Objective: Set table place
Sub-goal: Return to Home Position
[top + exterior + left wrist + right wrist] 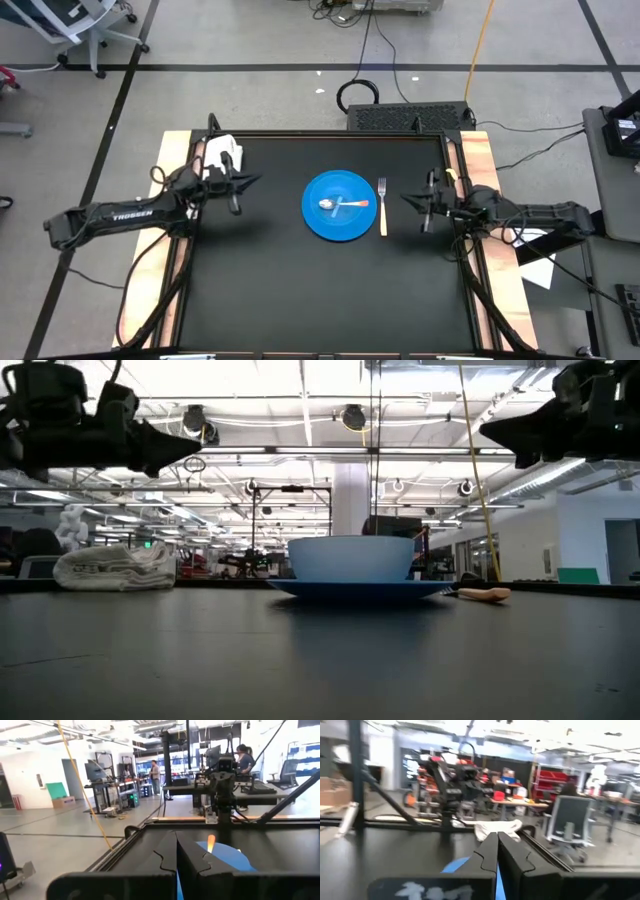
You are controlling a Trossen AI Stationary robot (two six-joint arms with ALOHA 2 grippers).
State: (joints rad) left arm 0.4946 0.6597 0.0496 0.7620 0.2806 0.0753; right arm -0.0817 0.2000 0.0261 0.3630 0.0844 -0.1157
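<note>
- On the left arm's dark casing, seen from above, white capitals read "TROSSEN" (pixel 132 213); no other writing is legible.
- The bench (pixel 300 300), a matte black square with pale wooden strips down two sides, carries a finished place setting slightly right of its middle.
- A blue plate (pixel 312 222) holds a blue bowl (pixel 351 558). An orange spoon (pixel 345 204) appears to lie inside the bowl, though from above the bowl's rim is hard to pick out.
- A fork (pixel 383 205) lies just beside the plate, on the side nearer the right arm.
- A white cloth (pixel 222 152) sits crumpled near the far left corner.
- The left hand (pixel 256 182) hangs above the bench left of the plate, its fingers pressed together and holding nothing.
- The right hand (pixel 404 197) hangs just beyond the fork, also pressed together and holding nothing.
- Beyond is a bright open workshop with strip lighting, desks, office chairs, a grey floor marked with dark lines and a yellow cable (pixel 480 45). People stand far off.
</note>
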